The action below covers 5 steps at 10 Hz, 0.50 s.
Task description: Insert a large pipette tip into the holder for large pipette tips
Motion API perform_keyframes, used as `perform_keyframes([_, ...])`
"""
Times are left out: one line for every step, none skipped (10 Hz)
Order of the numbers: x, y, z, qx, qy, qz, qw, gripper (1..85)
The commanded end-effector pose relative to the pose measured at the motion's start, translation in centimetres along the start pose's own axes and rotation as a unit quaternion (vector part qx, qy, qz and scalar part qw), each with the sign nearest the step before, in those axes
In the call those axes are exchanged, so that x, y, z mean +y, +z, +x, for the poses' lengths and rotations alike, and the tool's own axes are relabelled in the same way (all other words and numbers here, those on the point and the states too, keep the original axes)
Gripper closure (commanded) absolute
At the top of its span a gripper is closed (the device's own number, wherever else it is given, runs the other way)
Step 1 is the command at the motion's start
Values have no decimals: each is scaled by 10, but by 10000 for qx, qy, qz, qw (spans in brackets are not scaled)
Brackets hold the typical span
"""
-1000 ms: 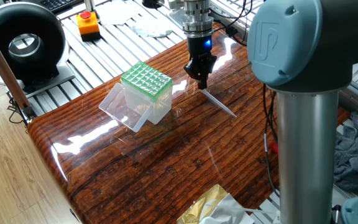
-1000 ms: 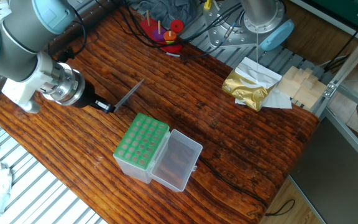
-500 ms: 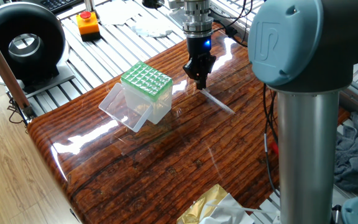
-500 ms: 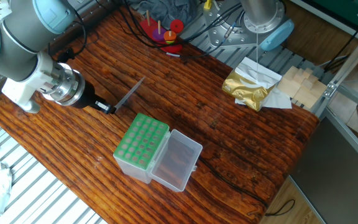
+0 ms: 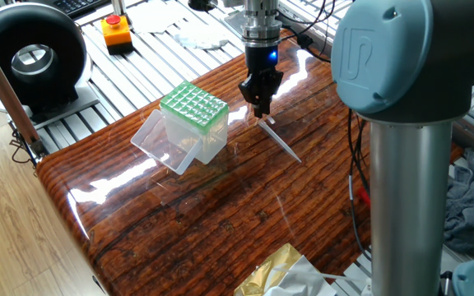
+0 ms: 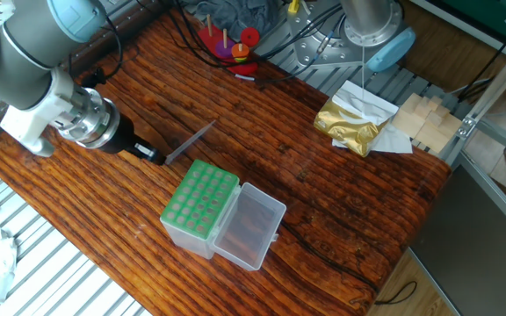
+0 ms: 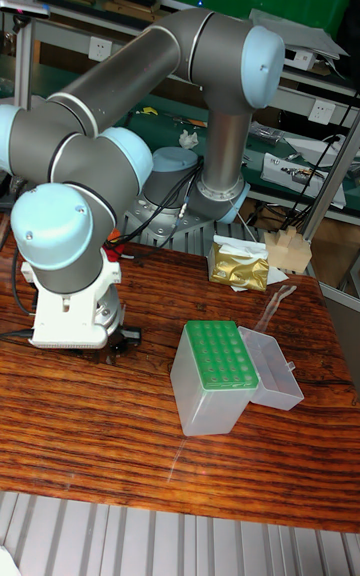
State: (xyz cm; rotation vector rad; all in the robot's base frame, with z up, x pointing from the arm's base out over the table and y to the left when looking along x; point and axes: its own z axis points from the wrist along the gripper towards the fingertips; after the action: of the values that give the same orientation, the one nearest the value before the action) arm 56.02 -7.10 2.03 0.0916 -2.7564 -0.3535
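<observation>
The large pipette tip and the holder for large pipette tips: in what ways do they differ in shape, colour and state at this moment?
The large pipette tip is a slender whitish cone; the holder for large pipette tips is a blocky clear box with a light-green grid on top. The tip lies loose on the table just below the claw; the holder stands free on the table, lid open. Both look like translucent plastic.
</observation>
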Motion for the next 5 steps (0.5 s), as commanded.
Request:
perform_keyframes([22, -8, 4, 7, -38, -387, 9992, 500])
perform_keyframes([19, -8, 4, 8, 7, -330, 9995, 497])
perform_keyframes([16, -8, 2, -22, 37, -273, 9996, 497])
perform_keyframes([18, -8, 0, -68, 52, -316, 9995, 497])
perform_keyframes([17, -8, 0, -67, 104, -281, 9995, 497])
